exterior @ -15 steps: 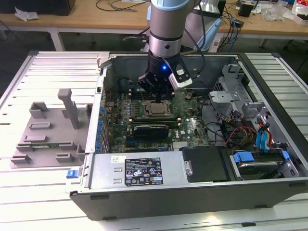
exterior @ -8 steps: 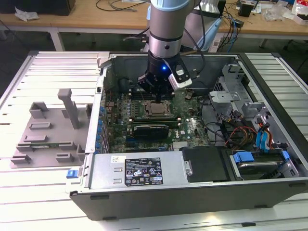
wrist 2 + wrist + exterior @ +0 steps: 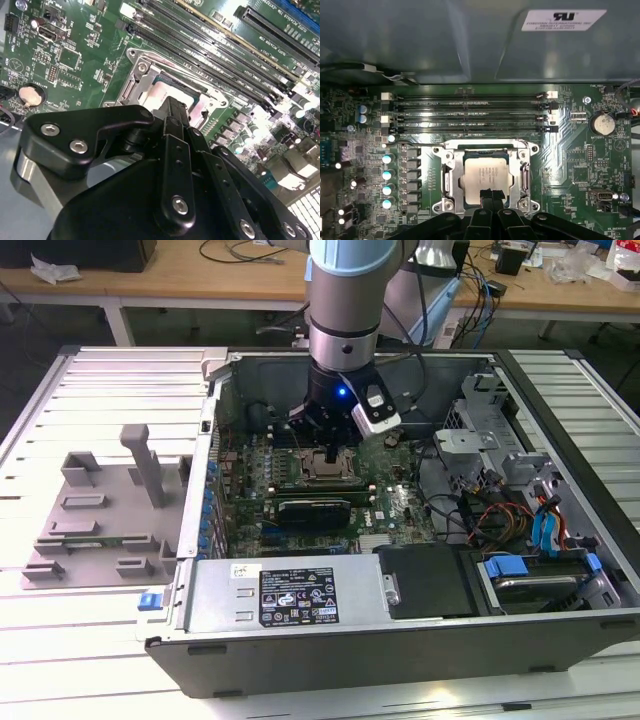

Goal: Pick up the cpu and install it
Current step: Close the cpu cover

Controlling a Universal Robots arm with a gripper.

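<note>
**cpu seated in socket, gripper shut over its edge**

Counts first:
- 1 cpu [image 3: 487, 172] – lies flat inside the socket [image 3: 447, 175] on the motherboard [image 3: 580, 170], silvery plate facing up and square to the metal frame.
- 1 gripper [image 3: 490, 192] – the two black fingers are pressed together with no more than a hairline gap and nothing clamped between them. The tips sit over the middle of one edge of the cpu. I can't tell whether they actually touch the plate.
- 8 memory slots [image 3: 470, 106], parallel and just beside the socket. All but one look unpopulated.
- 4 teal-topped capacitors [image 3: 386, 175] in a column beside the socket frame.
- 1 coin cell [image 3: 603, 124], well apart from the socket on the far side from the capacitors.
- 1 grey fixture tray [image 3: 60, 540] on the slatted bench [image 3: 580, 400], outside the computer case [image 3: 400, 660], at the exterior view's left.

Surroundings: in the exterior view the arm [image 3: 345, 300] drops straight down into the open case. The power supply [image 3: 290, 590] runs along the near wall, with cable bundles and blue-tabbed drive bays [image 3: 530, 565] at the exterior view's right.

Obstructions: in the second wrist view the gripper's own black linkage hides part of the socket and cpu. In the first wrist view the fingertips cover a short stretch of the cpu's edge.
</note>
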